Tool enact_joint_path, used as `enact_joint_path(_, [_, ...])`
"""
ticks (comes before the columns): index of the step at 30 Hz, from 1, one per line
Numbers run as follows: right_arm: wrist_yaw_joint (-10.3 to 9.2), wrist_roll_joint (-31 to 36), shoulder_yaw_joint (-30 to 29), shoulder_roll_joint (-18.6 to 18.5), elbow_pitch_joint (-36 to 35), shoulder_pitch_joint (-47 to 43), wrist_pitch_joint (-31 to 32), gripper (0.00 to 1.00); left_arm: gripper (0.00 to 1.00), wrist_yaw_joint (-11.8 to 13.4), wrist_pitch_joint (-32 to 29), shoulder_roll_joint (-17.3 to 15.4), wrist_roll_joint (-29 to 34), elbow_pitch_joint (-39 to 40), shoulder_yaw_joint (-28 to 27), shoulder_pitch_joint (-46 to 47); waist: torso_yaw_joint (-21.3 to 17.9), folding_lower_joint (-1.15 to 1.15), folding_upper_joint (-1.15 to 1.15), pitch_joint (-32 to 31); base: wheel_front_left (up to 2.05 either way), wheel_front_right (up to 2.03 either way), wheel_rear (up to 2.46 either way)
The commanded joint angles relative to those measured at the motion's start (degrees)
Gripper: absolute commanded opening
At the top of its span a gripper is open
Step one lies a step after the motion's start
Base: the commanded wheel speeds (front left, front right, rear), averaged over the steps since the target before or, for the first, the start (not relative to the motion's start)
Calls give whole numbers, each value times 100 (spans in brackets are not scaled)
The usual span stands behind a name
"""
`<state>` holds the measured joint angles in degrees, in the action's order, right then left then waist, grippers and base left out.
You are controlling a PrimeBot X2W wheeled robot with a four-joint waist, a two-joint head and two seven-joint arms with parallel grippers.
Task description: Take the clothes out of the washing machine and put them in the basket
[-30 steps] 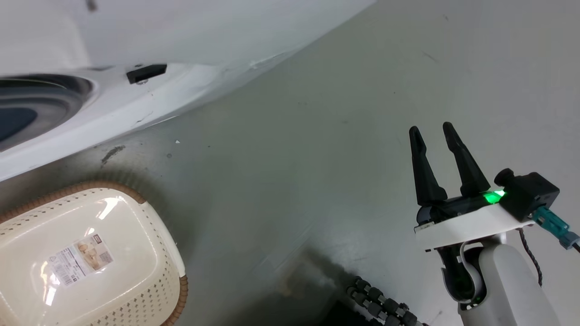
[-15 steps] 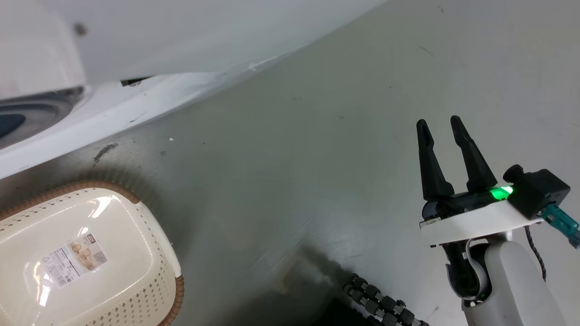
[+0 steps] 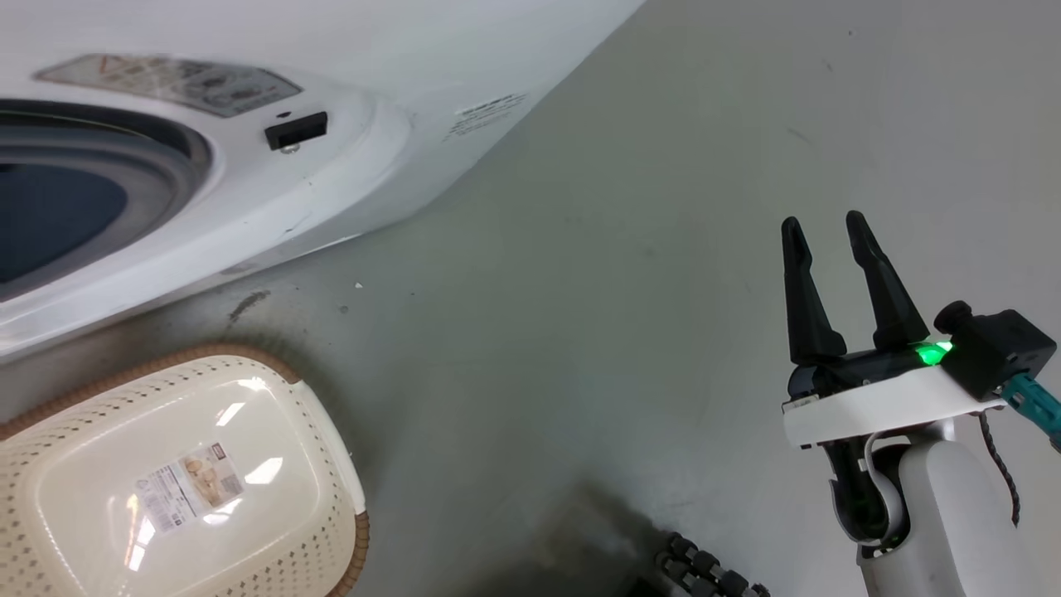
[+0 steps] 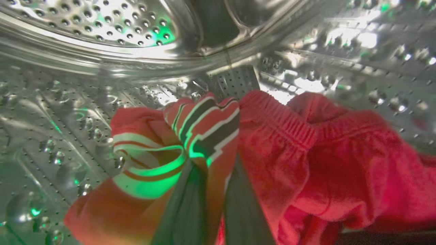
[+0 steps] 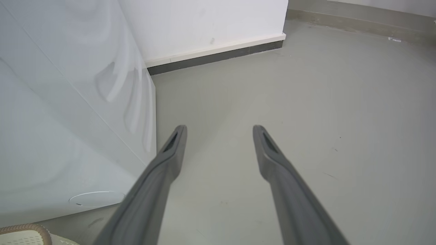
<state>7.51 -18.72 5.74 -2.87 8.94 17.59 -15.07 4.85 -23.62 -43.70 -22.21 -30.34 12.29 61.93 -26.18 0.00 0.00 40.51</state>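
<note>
While right hand point(image 3: 822, 220) hangs spread above floor point(image 3: 580, 290), left hand point(image 4: 213, 163) pinches clothes point(image 4: 306, 153) fold inside washing machine point(image 4: 85, 34).

Right gripper point(image 5: 219, 128): two grey fingers point(image 5: 163, 163) spread wide apart, nothing between them, held over bare floor.
Floor point(image 5: 306, 102): grey, lightly scuffed.
Washing machine point(image 5: 68, 136): glossy white side panel, left.
Wall point(image 5: 204, 23): white, with dark skirting point(image 5: 218, 58).
Basket point(image 5: 24, 229): brown rim, lower left corner, beside the machine.

Head downward, right wrist sharing basket point(image 3: 151, 361), left seemingly inside drum point(image 4: 85, 23)
</note>
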Motion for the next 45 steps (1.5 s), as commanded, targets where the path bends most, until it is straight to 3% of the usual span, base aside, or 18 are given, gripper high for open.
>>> enact_joint_path(1, [-3, 23, -35, -3, 13, 4, -13, 100, 0, 70, 306, 111, -61, -77, -64, -201, 89, 0, 0, -192, 0, 0, 0])
enact_joint_path(12, [-3, 206, -180, -3, 120, -207, -12, 100, 0, 202, 1979, 725, -424, -595, -360, -1006, 336, 0, 0, -850, 0, 0, 0])
enact_joint_path(23, [-3, 560, -406, -3, 256, -570, -12, 100, 0, -93, 3520, 1394, -625, -1190, -335, -1793, 785, 0, 0, -1914, 0, 0, 0])
enact_joint_path(30, [-3, 702, -608, -3, 332, -773, -11, 100, 0, -147, 3790, 1687, -599, -1026, -240, -2257, 1034, 0, 0, -2358, 0, 0, 0])
enact_joint_path(45, [-3, 910, -941, -4, 92, -1337, 323, 100, 0, 26, 3883, 2220, -609, 454, -159, -3810, 1544, 0, 0, -3217, 0, 0, 0])
